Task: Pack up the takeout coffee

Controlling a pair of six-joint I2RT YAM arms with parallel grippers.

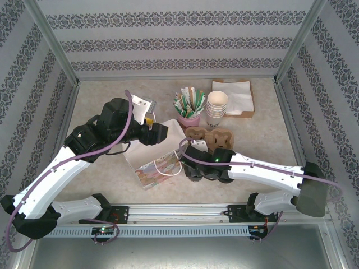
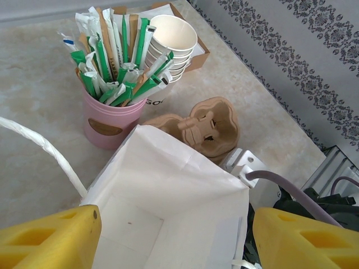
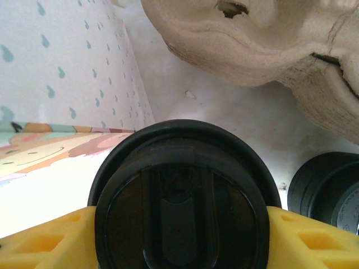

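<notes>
One table [image 1: 263,140] with a marbled top is seen, walled by patterned panels. Two arms are counted, both reaching to the middle.

One white paper bag [image 1: 154,162] is stood at centre, mouth open and nothing seen inside. Its near side is printed with a cartoon and teardrop pattern. One white twisted handle [image 2: 45,151] is draped off its rim. The left gripper [image 2: 178,235] is held over the bag mouth, jaws spread wide. One yellow finger is seen at each side of the rim and nothing is clamped.

One cardboard tray of white napkins [image 1: 235,95] is placed at the far right. One brown pulp cup carrier [image 1: 210,136] is laid just right of the bag. One stack of lidless cream cups [image 1: 217,106] is stood between carrier and napkins; the cup count cannot be read. One pink cup [image 1: 189,119] is packed with green-and-white wrapped sticks, too many to count, and is just beside the stack.

One takeout coffee [image 3: 182,207] is found on the table right of the bag and in front of the carrier, black lid up. It is gripped by the right gripper [image 3: 182,238], a yellow finger pressed at each side under the lid. One more black lid [image 3: 325,188] is seen just right of it, partly cut off.
</notes>
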